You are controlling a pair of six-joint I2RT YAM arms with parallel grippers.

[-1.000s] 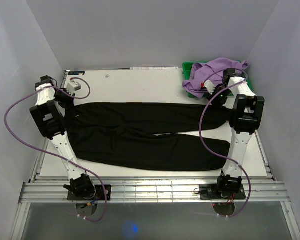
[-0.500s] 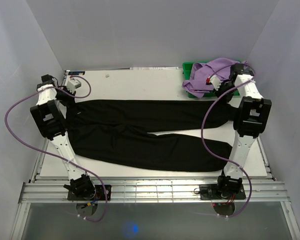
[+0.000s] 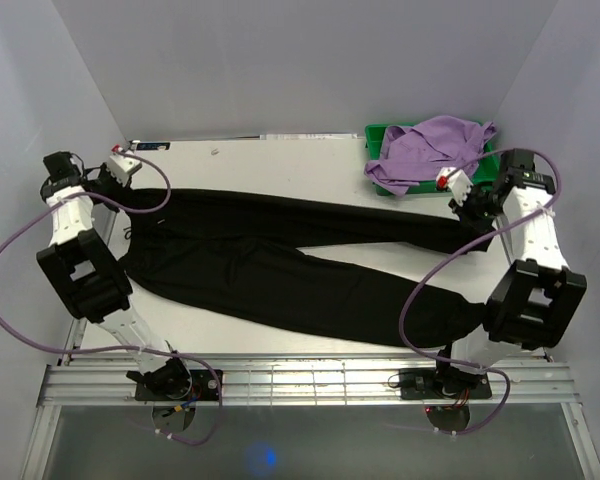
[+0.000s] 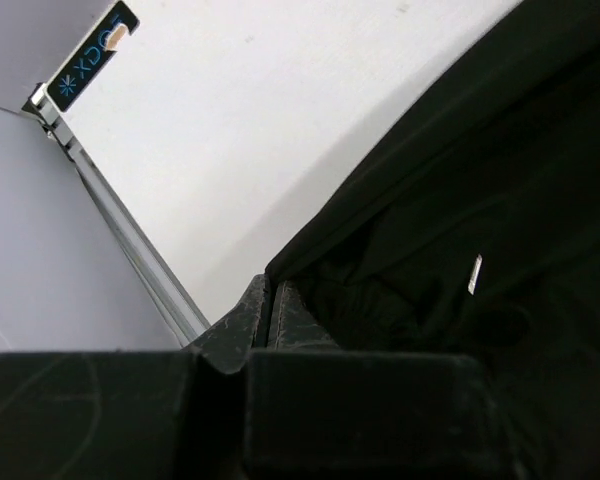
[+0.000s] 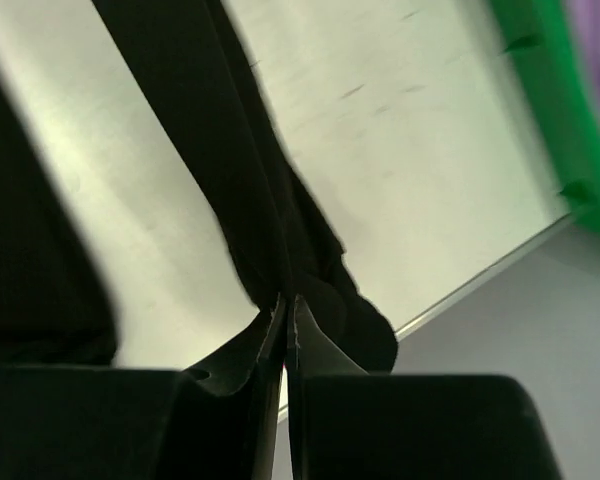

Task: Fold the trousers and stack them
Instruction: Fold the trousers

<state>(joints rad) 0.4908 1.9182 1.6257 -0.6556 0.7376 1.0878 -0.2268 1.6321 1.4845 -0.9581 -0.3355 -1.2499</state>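
From where I stand, the long, plain black trousers (image 3: 300,275) of soft fabric lie stretched across the white tabletop (image 3: 280,165), nearly as wide as the table itself. The left gripper (image 3: 137,190) sits at the waist end. In its wrist view the left gripper (image 4: 270,292) has its two dark fingers pressed together, with the edge of the black trousers (image 4: 480,200) running right into the fingertips, so it is pinching the cloth. A small white tag (image 4: 474,275) shows on the fabric just to the right of those fingers, and bare tabletop (image 4: 280,100) spreads beyond them toward a dark sticker with blue lettering (image 4: 95,55) at the table's corner.

The right gripper (image 3: 476,205) is at the other end, at the hem of the far leg. Its wrist view shows the right gripper (image 5: 285,302) squeezed closed on a narrow run of the black trousers (image 5: 210,150), which rises straight away from the fingertips over the tabletop (image 5: 410,150). Off to the right of the fingers is the edge of a green plastic bin (image 5: 550,100).

From above, the far leg runs fairly straight between the two grippers. The near leg slants away from the left gripper toward the near right corner, ending beside the right arm's elbow. Just beyond the right gripper, the green plastic bin (image 3: 377,133) holds a crumpled lilac garment (image 3: 430,145). Purple cables (image 3: 15,255) loop off both arms.
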